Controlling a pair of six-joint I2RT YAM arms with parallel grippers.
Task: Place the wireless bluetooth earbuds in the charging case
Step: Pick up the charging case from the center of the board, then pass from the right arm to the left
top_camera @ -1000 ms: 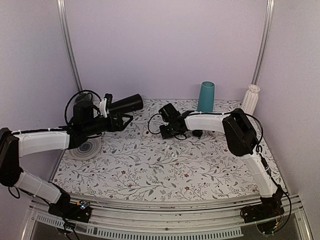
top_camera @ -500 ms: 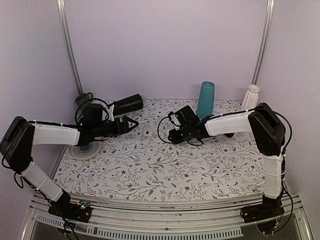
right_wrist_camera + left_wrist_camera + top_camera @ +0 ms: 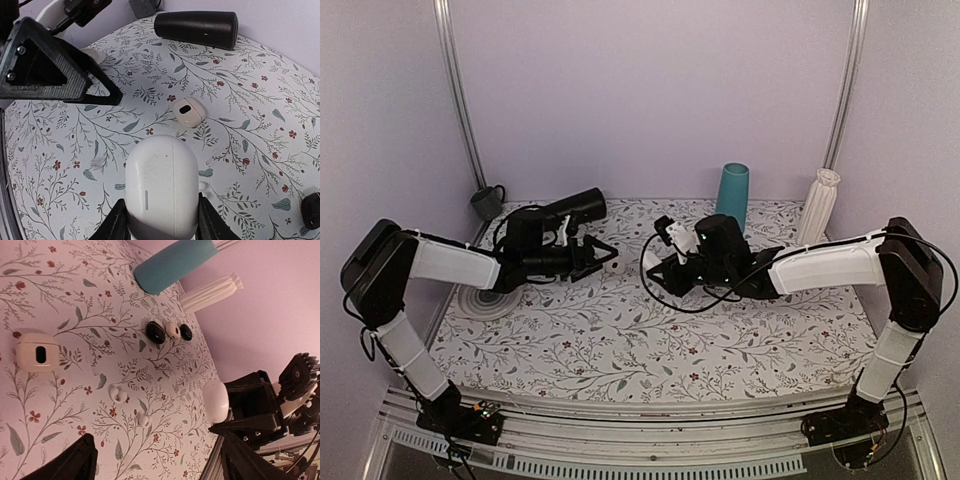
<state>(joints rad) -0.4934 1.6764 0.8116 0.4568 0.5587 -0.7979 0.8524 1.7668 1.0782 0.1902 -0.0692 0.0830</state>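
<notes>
Right end effector (image 3: 664, 276) clamps glossy white pebble-shaped charging case (image 3: 161, 186), long axis apparently toward left end effector (image 3: 606, 257), jaws apart.

Soft even light, faint shadows, pink-tinted wrist views

teal cup (image 3: 732, 195), black cylinder (image 3: 574, 208), floral cloth (image 3: 620, 345)

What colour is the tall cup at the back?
Teal: tall cylindrical cup, clearest in the top external view.
</notes>
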